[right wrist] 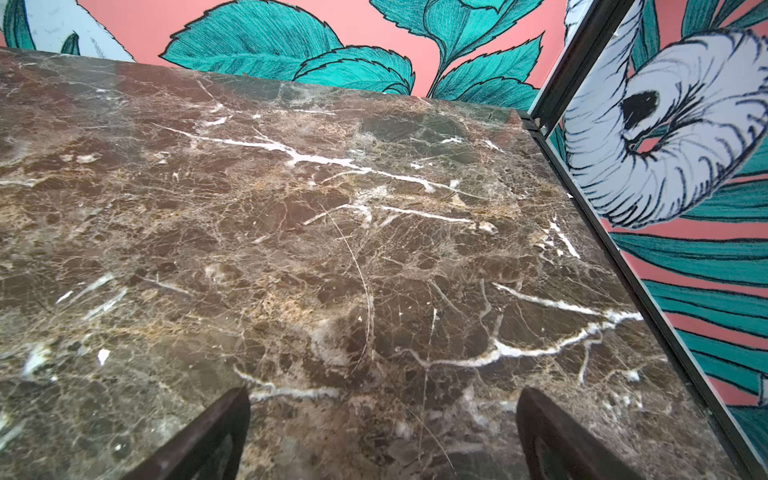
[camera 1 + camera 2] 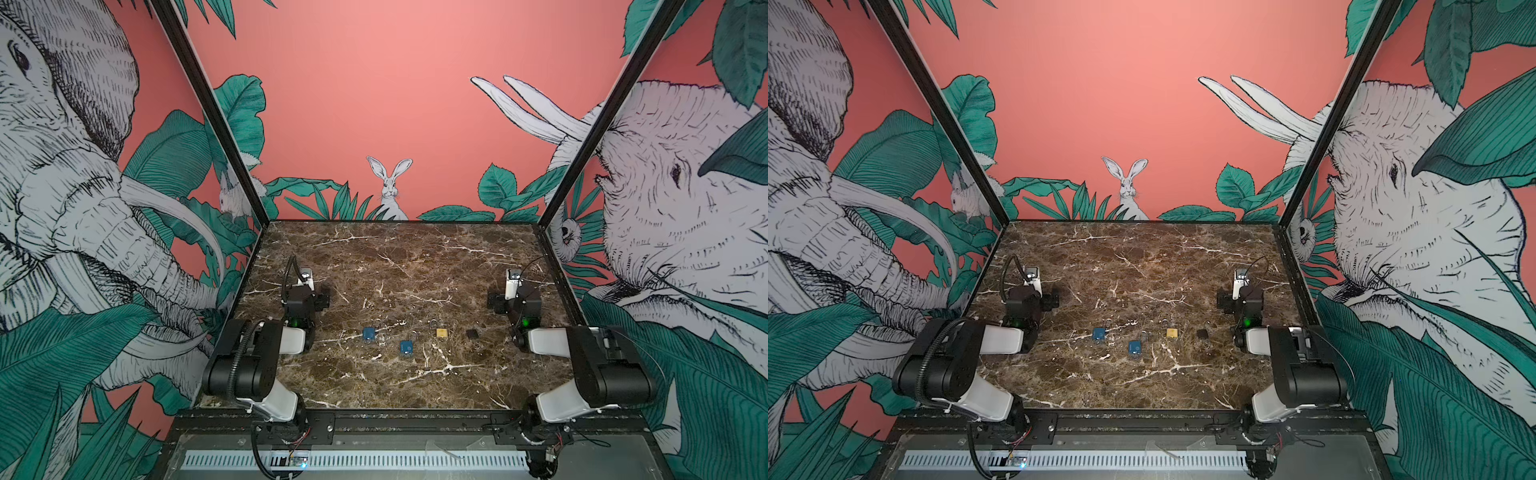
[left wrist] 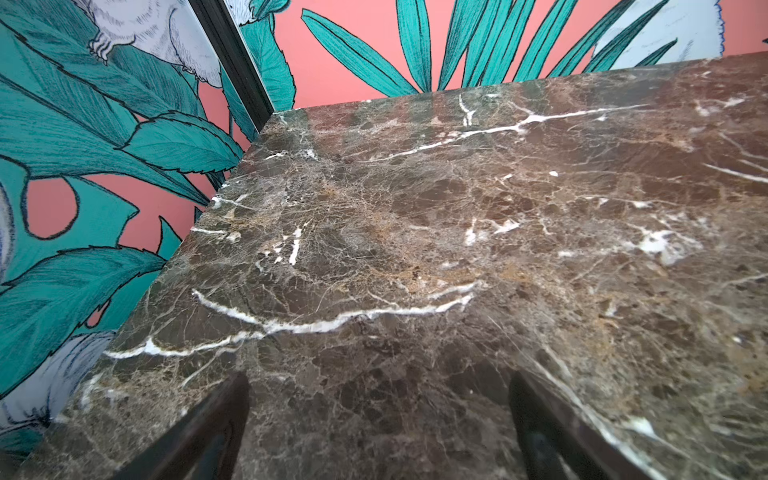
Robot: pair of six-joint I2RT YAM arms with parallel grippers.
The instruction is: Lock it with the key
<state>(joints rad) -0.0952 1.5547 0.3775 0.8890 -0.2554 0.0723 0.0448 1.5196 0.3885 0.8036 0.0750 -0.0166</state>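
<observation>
Three small padlocks lie in a row near the table's front middle in both top views: a blue one [image 2: 368, 333], a second blue one [image 2: 406, 347] and a brass one [image 2: 441, 332]. Right of them lies a small black piece [image 2: 471, 333] that looks like the key's head; its blade is too small to make out. My left gripper [image 3: 378, 382] is open over bare marble at the left side, its fingers [image 3: 216, 419] wide apart and empty. Over bare marble at the right, my right gripper [image 1: 382, 395] is likewise open and empty. Neither wrist view shows the padlocks or the key.
The brown marble table [image 2: 395, 266] is walled by patterned panels at the back and both sides, with black frame posts [image 2: 249, 195] at the back corners. Both folded arms [image 2: 249, 357] sit near the front corners, with the padlocks between them.
</observation>
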